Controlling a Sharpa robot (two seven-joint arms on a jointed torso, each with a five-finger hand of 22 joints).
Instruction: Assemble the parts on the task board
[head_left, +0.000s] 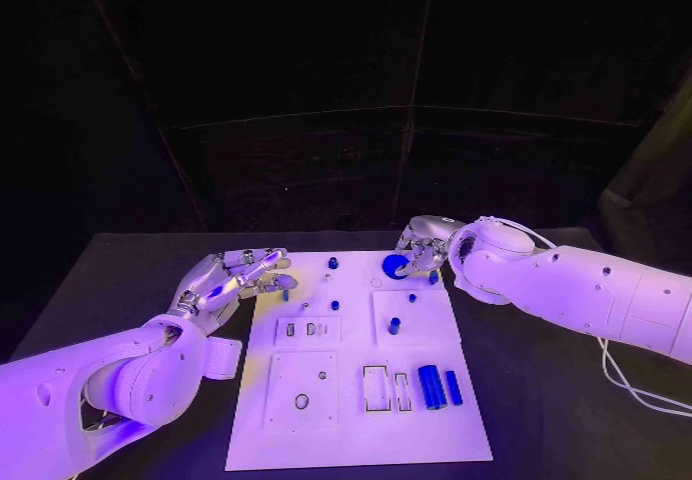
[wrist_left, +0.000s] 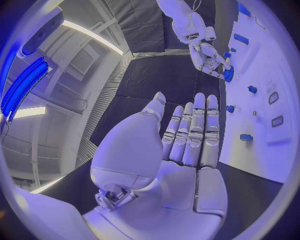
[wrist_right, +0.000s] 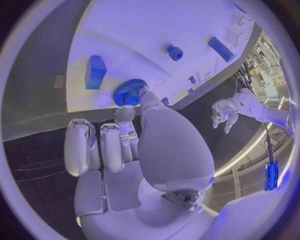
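Right wrist view: right hand (wrist_right: 134, 145) pinches blue gear (wrist_right: 129, 91) at the far end of the board (head_left: 361, 440). Left hand (wrist_left: 187, 135) empty, fingers straight, beside the board's left edge.

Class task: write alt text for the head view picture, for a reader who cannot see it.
The robot's right hand holds a round blue toothed gear at the far edge of the white rectangular task board on a black table. The left hand hovers open by the board's far left corner. Small blue parts sit on the board, including two blue cylinders near its right side.
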